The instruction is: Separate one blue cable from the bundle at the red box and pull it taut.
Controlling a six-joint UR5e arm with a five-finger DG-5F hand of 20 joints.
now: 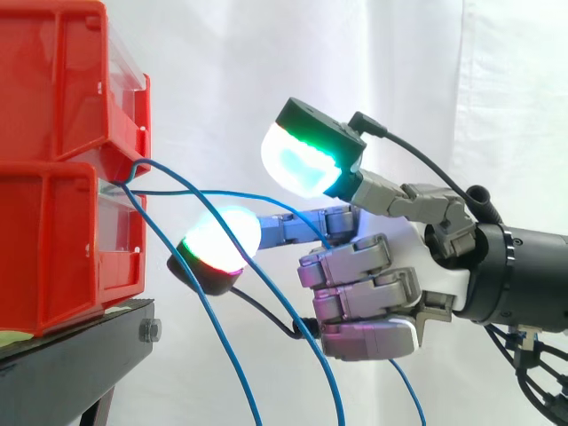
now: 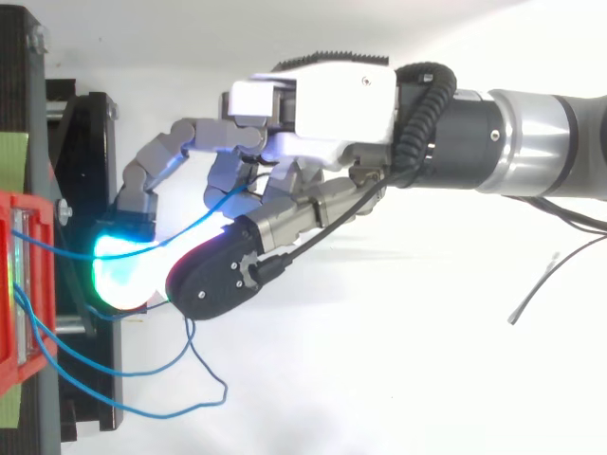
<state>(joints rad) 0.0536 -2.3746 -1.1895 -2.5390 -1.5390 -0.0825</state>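
Two red bins (image 1: pixel 53 222) are stacked on a black stand (image 1: pixel 71 355) at the left. A bundle of thin blue cables comes out of the gap between them. One blue cable (image 1: pixel 222 193) runs in a shallow curve from the box across to my hand (image 1: pixel 426 266). There it passes across one straight finger, goes in among the curled lower fingers, and comes out below the palm. From above, this cable (image 2: pixel 142 248) leads from the red box (image 2: pixel 14 284) into the hand (image 2: pixel 322 104). The thumb stands raised, apart from the cable.
The other blue cables (image 1: pixel 204 302) hang in slack loops from the box, down past the stand (image 2: pixel 85 190), and curl near it (image 2: pixel 142 372). A thin dark wire (image 2: pixel 536 284) lies loose at the right. A white curtain hangs behind.
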